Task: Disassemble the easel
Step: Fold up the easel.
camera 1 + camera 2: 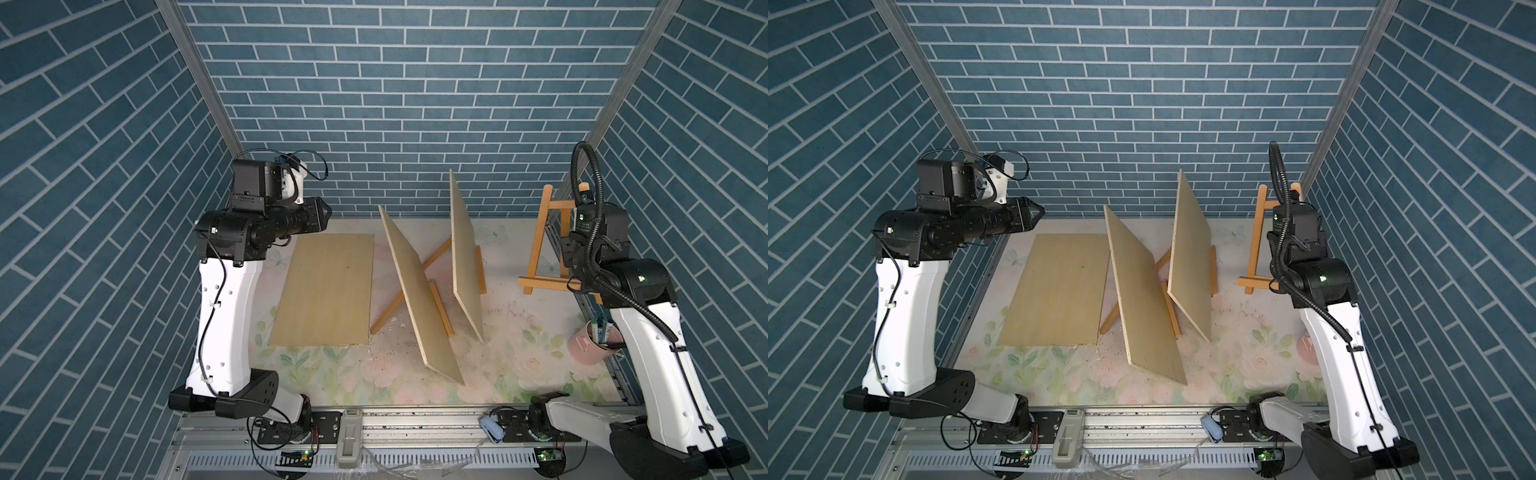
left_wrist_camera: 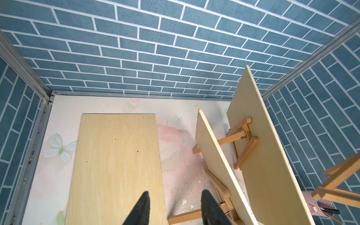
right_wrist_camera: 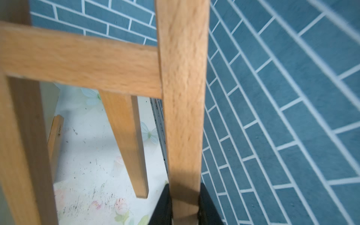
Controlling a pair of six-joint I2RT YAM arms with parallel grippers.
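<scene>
A small wooden easel (image 1: 544, 243) (image 1: 1258, 245) stands upright at the far right, close to the side wall, with no board on it. My right gripper (image 3: 184, 193) is shut on one of its front legs (image 3: 183, 97); in both top views the wrist hides the jaws. I cannot tell whether its feet touch the table. My left gripper (image 2: 175, 194) (image 1: 1036, 214) hangs open and empty at the back left, above the far end of a flat plywood board (image 1: 324, 291) (image 2: 116, 165).
Two more easels (image 2: 241, 140) (image 1: 434, 257) stand mid-table, each with a plywood board leaning on it (image 1: 424, 299) (image 1: 465, 257). A pink cup of pens (image 1: 590, 347) sits by the right arm. Blue brick walls close off three sides.
</scene>
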